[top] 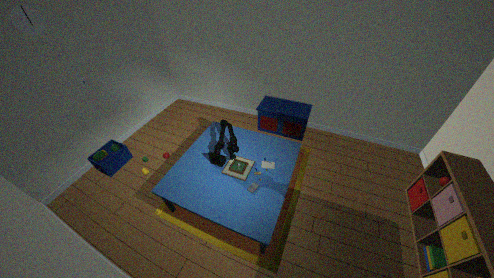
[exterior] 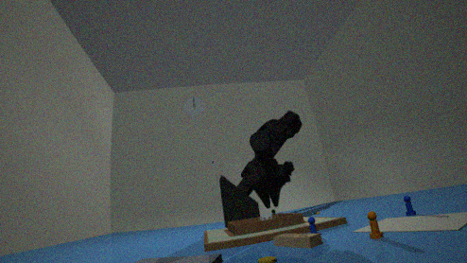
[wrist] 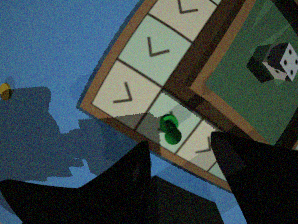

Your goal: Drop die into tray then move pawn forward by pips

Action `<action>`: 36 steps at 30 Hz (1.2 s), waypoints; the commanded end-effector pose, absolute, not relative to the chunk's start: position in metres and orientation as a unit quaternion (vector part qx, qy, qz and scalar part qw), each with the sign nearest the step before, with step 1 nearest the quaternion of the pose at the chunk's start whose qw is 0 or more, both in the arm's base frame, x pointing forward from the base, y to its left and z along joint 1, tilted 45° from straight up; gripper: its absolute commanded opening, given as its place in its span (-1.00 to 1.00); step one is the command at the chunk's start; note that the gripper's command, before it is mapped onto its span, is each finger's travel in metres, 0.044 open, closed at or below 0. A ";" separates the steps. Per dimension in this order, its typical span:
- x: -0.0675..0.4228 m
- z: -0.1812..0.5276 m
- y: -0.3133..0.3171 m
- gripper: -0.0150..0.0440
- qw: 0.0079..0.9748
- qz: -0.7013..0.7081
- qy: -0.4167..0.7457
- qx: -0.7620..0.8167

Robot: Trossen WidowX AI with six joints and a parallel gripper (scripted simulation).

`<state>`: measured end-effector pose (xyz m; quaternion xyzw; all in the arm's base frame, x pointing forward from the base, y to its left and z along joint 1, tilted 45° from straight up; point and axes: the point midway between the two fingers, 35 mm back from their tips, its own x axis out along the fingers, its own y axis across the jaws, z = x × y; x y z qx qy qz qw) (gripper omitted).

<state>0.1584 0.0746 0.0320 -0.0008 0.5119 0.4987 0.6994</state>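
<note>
Just ahead of your hand [wrist: 181,152], whose fingers are spread and grip nothing, the green pawn [wrist: 169,128] stands upright on a square next to a corner square of the board [wrist: 127,92], while the die [wrist: 278,63] rests in the tray [wrist: 240,90].

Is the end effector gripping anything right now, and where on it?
Nothing. The end effector is open above the green pawn, not touching it; the die lies in the tray.

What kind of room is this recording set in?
Most likely a child's playroom: a low blue table carries a board game, small toys lie on the wooden floor, and a cubby shelf with coloured bins stands by the wall.
</note>
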 end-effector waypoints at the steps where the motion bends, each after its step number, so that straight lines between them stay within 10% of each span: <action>1: 0.157 0.028 0.079 0.19 0.699 0.499 0.512 0.004; 19: 0.155 0.010 0.098 0.19 0.699 0.500 0.511 0.006; 24: 0.155 0.010 0.098 -0.26 0.699 0.500 0.511 0.006; 36: 0.155 0.010 0.098 -0.49 0.699 0.500 0.511 0.006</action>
